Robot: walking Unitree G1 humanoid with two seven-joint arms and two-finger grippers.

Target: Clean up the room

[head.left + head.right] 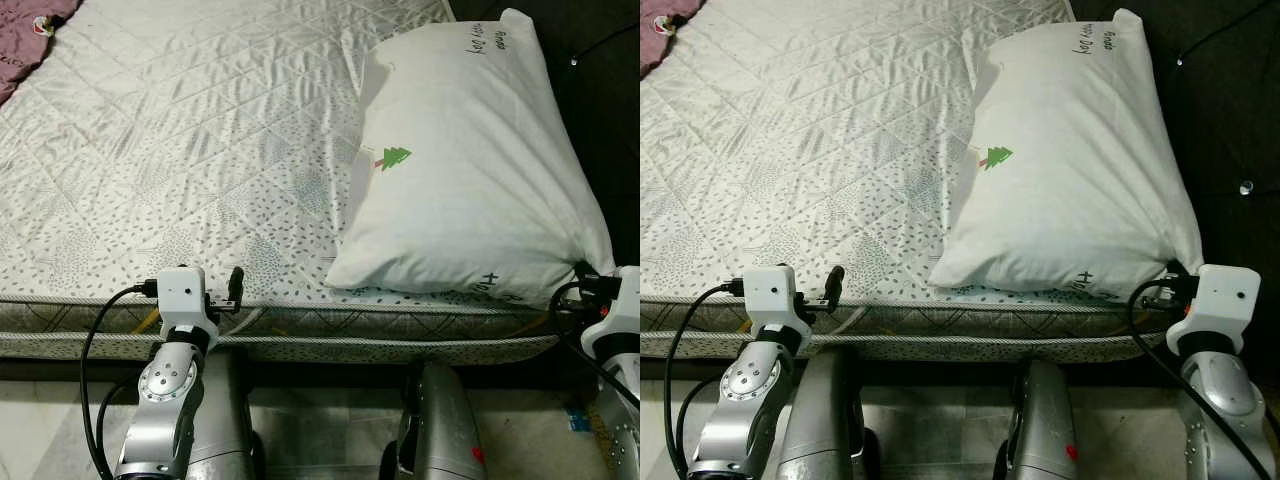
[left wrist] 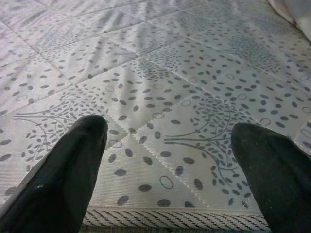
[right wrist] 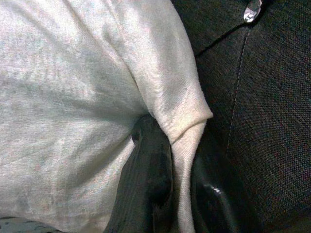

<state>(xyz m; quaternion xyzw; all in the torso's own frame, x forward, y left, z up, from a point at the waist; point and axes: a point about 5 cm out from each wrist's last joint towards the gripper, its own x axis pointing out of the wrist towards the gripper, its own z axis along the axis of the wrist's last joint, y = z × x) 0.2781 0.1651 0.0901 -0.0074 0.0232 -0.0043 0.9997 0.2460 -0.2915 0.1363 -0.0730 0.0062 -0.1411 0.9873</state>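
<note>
Your right end effector (image 3: 177, 189) pinches the pillow (image 1: 1070, 160) corner; your left end effector (image 2: 167, 160) hovers released over the bed (image 1: 180, 150) edge.

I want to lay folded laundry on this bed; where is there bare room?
The mattress is bare from the pillow across to the purple cloth at the far left corner, with the open left gripper at its near edge. The headboard side is crowded: the right gripper pinches the pillow's corner there.
</note>
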